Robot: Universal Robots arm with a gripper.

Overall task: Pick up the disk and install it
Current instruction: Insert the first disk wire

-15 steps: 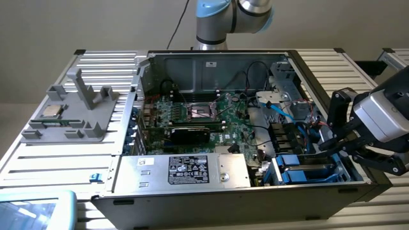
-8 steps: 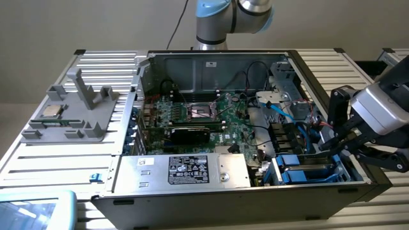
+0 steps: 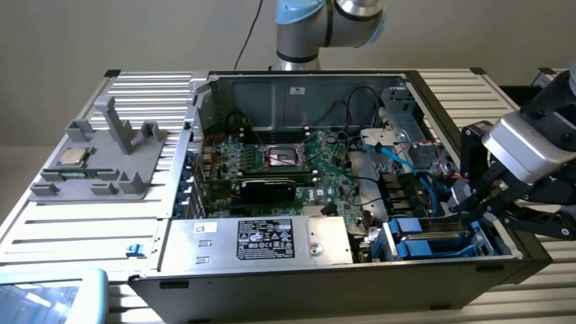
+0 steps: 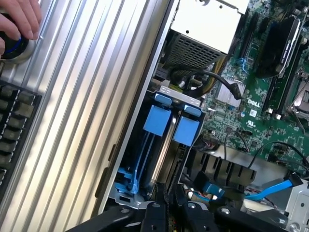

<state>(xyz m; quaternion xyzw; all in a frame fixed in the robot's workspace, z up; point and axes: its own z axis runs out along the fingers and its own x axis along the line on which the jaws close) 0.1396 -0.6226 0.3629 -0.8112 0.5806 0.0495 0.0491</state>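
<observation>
Silver ribbed table (image 3: 81,233), beige wall (image 3: 108,34)

Open computer case (image 3: 297,101) lying on its side on a ribbed metal counter (image 3: 81,229). Inside, a green motherboard (image 3: 338,177) with a bare CPU socket (image 3: 283,156) and a black expansion card (image 3: 266,189) just beside it. Along the near wall, a silver power supply (image 3: 328,243) (black label on top). Light-blue cable (image 3: 396,158) toward the exterior view's right. On the counter, at the exterior view's left, a grey fixture (image 3: 108,155) carrying a small square chip (image 3: 72,157).
</observation>
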